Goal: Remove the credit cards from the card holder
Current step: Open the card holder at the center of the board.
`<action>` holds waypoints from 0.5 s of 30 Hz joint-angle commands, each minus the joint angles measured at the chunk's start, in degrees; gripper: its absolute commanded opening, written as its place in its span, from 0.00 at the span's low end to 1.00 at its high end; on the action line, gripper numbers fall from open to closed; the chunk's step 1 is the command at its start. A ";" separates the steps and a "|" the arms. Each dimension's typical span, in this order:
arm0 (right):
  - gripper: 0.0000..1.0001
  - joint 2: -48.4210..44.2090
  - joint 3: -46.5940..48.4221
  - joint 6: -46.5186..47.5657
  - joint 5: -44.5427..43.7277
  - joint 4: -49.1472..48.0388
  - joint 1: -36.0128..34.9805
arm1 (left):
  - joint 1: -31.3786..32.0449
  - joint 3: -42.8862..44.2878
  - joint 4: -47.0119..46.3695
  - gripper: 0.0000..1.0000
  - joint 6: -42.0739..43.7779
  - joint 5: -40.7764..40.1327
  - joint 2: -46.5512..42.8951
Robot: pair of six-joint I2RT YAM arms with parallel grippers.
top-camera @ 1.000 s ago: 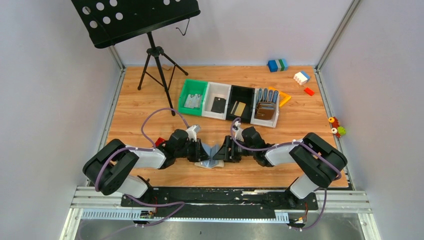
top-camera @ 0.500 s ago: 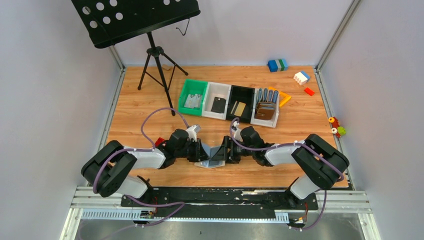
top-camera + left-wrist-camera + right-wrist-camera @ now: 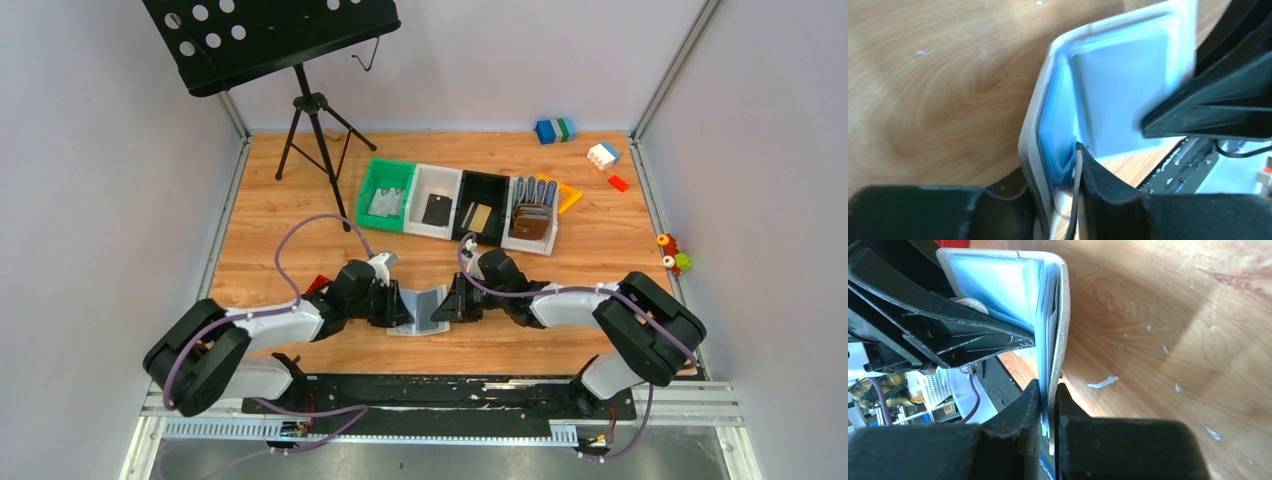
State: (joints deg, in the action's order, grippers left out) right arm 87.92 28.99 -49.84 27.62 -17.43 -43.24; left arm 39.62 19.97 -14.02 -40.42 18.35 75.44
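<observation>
The pale grey-beige card holder (image 3: pixel 418 308) stands open in a V on the wooden table between my two grippers. My left gripper (image 3: pixel 398 305) is opening at its left flap, my right gripper (image 3: pixel 442 305) is shut on its right flap. In the left wrist view the card holder (image 3: pixel 1118 85) shows blue-tinted inner sleeves, and my left gripper's fingers stand loosely around the cover's edge. In the right wrist view my right gripper (image 3: pixel 1048 400) clamps the cover and sleeves of the card holder (image 3: pixel 998 285). No card shows clearly inside it. A gold-tan credit card (image 3: pixel 478 217) lies in the black bin.
A row of bins (image 3: pixel 460 205) stands behind the grippers: green, white, black, and one with brown wallets (image 3: pixel 530 222). A music stand (image 3: pixel 312 130) rises at the back left. Toy bricks (image 3: pixel 603 154) lie at the back right, and a red block (image 3: pixel 320 284) sits by the left arm.
My right gripper has shut on the right flap. The two flaps now stand further apart. My left arm has stretched out, with its elbow lower and further left.
</observation>
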 commanded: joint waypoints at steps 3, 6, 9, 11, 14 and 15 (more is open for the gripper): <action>0.00 -7.90 -2.85 4.29 -0.51 -0.61 3.42 | -1.64 1.97 19.23 0.47 6.19 -12.51 -10.43; 0.00 -10.28 -4.53 5.75 1.23 -2.22 4.59 | -6.04 -0.08 18.28 0.57 5.05 -9.90 -13.47; 0.00 -12.29 -6.12 6.19 4.06 -6.03 5.99 | -8.31 -3.07 13.65 0.63 2.85 -5.70 -18.50; 0.00 -13.81 -6.68 6.97 6.06 -7.48 6.84 | -8.58 -5.49 9.61 0.72 1.04 -3.30 -23.85; 0.00 -16.11 -6.73 8.52 7.95 -8.10 7.53 | -8.59 -7.72 2.79 0.86 -1.48 1.85 -30.20; 0.00 -16.95 -6.68 9.11 8.37 -7.91 7.55 | -8.59 -8.00 1.44 0.91 -2.34 3.01 -31.60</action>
State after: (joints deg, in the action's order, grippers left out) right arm 74.91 21.82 -44.25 31.64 -19.16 -36.16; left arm 31.14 12.91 -2.74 -39.31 14.85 49.50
